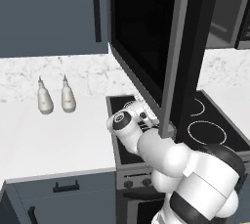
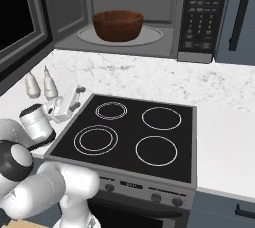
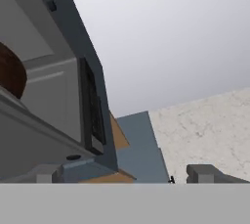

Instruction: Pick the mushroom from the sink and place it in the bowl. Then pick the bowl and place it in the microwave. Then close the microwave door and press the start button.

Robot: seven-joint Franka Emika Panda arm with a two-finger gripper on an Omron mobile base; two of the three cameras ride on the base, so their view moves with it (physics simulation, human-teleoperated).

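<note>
Bowl (image 2: 118, 25) is already sitting inside the microwave (image 2: 149, 18) with the microwave door (image 1: 146, 42) hanging wide open, while the gripper (image 2: 74, 97), empty and parted, is hovering low beside the stove (image 2: 129, 137), risking clipping the door edge.

Counted one bowl (image 2: 118, 25), reddish-brown, inside one microwave (image 2: 144, 18), up and beyond the hand (image 2: 75, 96). One microwave door (image 1: 146, 42), swung open, just above the hand. Two pale bottles (image 1: 45, 98) standing side by side on the bench (image 1: 49, 135), to the hand's left. One black cooktop (image 2: 129, 137) beside the hand, with four ring burners (image 2: 94, 140) marked on it. One button panel (image 2: 203, 15) on the microwave's right side. One round glass plate (image 2: 154, 36) under the bowl. One hand, with two fingertips (image 3: 205, 173) seen in the hand view.
</note>
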